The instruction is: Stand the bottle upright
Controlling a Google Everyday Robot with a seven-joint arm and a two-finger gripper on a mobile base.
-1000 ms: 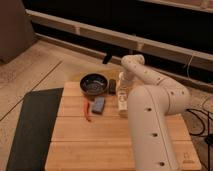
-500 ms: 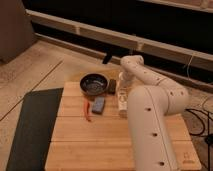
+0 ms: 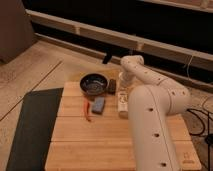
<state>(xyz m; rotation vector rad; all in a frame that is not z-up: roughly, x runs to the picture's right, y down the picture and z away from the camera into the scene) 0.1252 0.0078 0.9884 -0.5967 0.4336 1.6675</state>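
On the slatted wooden bench point(image 3: 75, 140), a dark round bowl point(image 3: 94, 84) and a blue-grey rectangular block point(image 3: 98, 104) sit left of the robot's slim white gripper, which points down at the bench. The claw point(image 3: 123, 89) of the white robot arm point(image 3: 155, 115) sits at the gripper's lower end, just over the bench, drawn narrow; whether it pinches the bottle cannot be made out. Tipping the bottle upright likely hinges on that claw.

The arm point(image 3: 152, 117) leaves most of the end effector point(image 3: 121, 93) in view. It covers the tabletop's point(image 3: 80, 140) right side.
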